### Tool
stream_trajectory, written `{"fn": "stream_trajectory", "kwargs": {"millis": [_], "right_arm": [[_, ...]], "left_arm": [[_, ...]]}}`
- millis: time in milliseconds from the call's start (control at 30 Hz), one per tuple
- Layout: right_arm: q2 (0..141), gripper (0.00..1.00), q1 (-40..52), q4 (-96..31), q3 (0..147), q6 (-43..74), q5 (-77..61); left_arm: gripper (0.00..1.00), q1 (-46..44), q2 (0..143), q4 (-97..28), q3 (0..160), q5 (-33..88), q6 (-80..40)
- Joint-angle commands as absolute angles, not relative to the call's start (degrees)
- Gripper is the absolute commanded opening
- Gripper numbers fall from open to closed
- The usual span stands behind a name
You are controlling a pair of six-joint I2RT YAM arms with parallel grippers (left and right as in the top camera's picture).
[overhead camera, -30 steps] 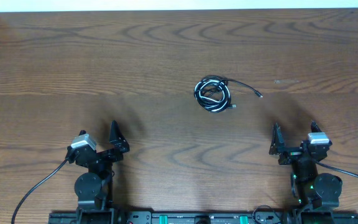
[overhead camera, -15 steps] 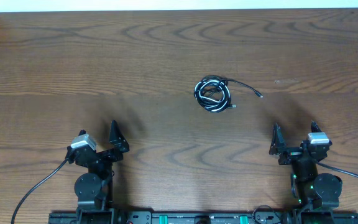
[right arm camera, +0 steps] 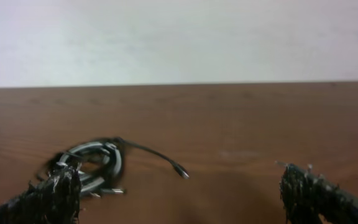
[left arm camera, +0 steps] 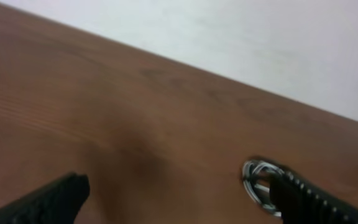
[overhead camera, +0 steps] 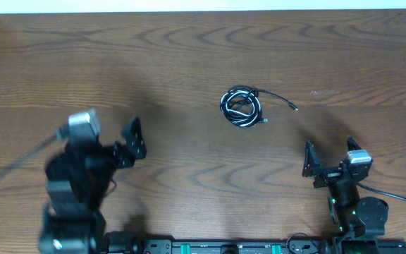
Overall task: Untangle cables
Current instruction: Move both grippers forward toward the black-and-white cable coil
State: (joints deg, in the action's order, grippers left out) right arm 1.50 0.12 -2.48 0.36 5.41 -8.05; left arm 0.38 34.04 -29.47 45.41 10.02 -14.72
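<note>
The cables [overhead camera: 242, 107] lie in a small tight coil of black and white cord right of the table's middle, with a black tail ending in a plug [overhead camera: 294, 108]. My left gripper [overhead camera: 115, 141] is blurred at the near left, open and empty, well short of the coil. In the left wrist view the cables [left arm camera: 258, 177] lie far ahead of the gripper [left arm camera: 182, 199], partly behind its right finger [left arm camera: 309, 196]. My right gripper [overhead camera: 328, 154] stands open and empty at the near right. Its wrist view has the cables [right arm camera: 92, 163] ahead of the gripper [right arm camera: 182, 199], above the left finger [right arm camera: 55, 196].
The wooden table [overhead camera: 189, 56] runs to a white wall at the back, and its left corner shows at the top left. Thin black wires trail from both wrists out to the sides.
My left arm has swung up and towards the table's middle and is blurred by motion. The right gripper has shifted slightly left. The cables have not moved.
</note>
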Motion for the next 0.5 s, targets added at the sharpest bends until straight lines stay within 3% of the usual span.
{"fn": "stream_trajectory", "kwargs": {"millis": [0, 200, 467], "right_arm": [[1.5, 0.99, -0.2, -1.6, 1.3, 8.8, -12.4], [7.6, 0.99, -0.2, -5.3, 13.8, 15.7, -12.4], [30.7, 0.99, -0.2, -18.9, 39.9, 15.6, -15.1]], "left_arm": [[0.98, 0.7, 47.9, -38.2, 61.4, 21.4, -10.9], [0.98, -0.4, 67.5, -52.4, 79.1, 29.5, -10.1], [0.98, -4.9, 83.2, -51.5, 80.7, 32.1, -10.5]]}}
